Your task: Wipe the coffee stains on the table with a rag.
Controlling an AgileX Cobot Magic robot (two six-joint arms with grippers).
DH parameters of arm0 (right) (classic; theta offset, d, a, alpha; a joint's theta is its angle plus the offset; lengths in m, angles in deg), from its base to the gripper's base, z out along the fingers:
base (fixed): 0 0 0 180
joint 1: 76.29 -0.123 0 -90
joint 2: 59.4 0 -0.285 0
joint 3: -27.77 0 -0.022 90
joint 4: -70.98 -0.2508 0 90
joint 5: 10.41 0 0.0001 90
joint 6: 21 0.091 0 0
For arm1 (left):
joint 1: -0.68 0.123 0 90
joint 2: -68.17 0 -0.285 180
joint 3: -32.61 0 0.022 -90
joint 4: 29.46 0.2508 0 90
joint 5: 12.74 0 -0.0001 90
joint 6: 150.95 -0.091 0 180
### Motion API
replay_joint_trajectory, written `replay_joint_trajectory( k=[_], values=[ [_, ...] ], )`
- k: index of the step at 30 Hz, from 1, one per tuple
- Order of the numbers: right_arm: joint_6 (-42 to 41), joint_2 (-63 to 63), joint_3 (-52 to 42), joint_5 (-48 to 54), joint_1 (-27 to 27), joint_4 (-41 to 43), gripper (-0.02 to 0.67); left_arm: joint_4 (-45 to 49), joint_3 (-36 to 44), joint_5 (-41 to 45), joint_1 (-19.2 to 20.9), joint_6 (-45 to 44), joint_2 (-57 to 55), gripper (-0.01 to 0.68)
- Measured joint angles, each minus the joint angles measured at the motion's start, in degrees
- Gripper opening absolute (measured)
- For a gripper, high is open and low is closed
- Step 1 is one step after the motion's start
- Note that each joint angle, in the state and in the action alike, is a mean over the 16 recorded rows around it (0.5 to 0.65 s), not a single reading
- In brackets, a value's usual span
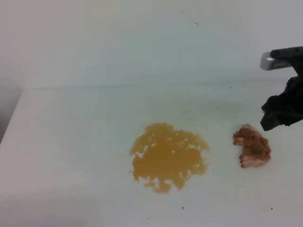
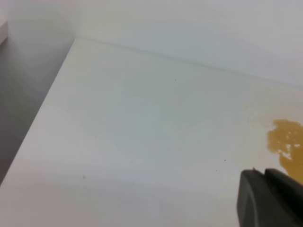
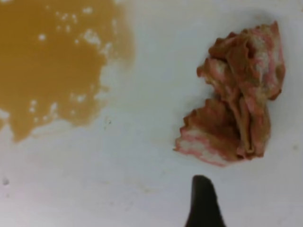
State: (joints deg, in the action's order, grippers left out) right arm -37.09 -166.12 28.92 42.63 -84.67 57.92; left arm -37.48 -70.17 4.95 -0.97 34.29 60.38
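A wide amber pool of coffee stains [image 1: 168,156], ragged at the edges, is seen on the white table [image 1: 71,142], slightly nearer the front edge than the back. Just to the right of the stains, with a strip of bare table between, the rag [image 1: 252,146] is found lying as a crumpled reddish-brown wad with pinkish-white edges; nothing is touching it. In the right wrist view the same wad [image 3: 239,97] is shown right of the amber pool [image 3: 52,61], with one dark fingertip [image 3: 203,201] of the right gripper visible at the frame's lower edge, clear of the cloth. Beyond and right of the rag, the right gripper [image 1: 279,113] is seen raised above the table; no cloth is held in it, though how wide its jaws stand cannot be told. In the left wrist view, a dark part of the left gripper [image 2: 267,198] is caught in the lower right corner, near the left edge of the stains [image 2: 286,142]; its opening cannot be told.
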Motion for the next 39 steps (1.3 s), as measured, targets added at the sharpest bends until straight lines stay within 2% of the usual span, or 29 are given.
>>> replay_joint_trajectory(
  k=[7,15,19,24,34,39],
  values=[
    [-1.2,-6.8,0.0,-5.3,0.0,-0.5,0.442,0.0,0.0,0.0,0.0,0.0,0.0,-0.003],
    [-1.5,-12.8,0.1,-11.0,0.0,-1.1,0.441,0.0,0.0,0.0,0.0,0.0,0.0,-0.003],
    [-1.5,-15.2,0.1,-12.8,0.0,-1.4,0.420,0.0,0.0,0.0,0.0,0.0,0.0,-0.003],
    [-1.5,-17.4,0.1,-14.5,0.0,-2.1,0.347,0.0,0.0,0.0,0.0,0.0,0.0,-0.003],
    [-2.7,-19.4,1.3,-14.3,-0.2,-5.9,0.124,0.0,0.0,0.0,0.0,0.0,0.0,-0.003],
    [-3.6,-19.3,3.3,-13.8,-1.4,-7.2,0.062,0.0,0.0,0.0,0.0,0.0,0.0,-0.003]
  ],
)
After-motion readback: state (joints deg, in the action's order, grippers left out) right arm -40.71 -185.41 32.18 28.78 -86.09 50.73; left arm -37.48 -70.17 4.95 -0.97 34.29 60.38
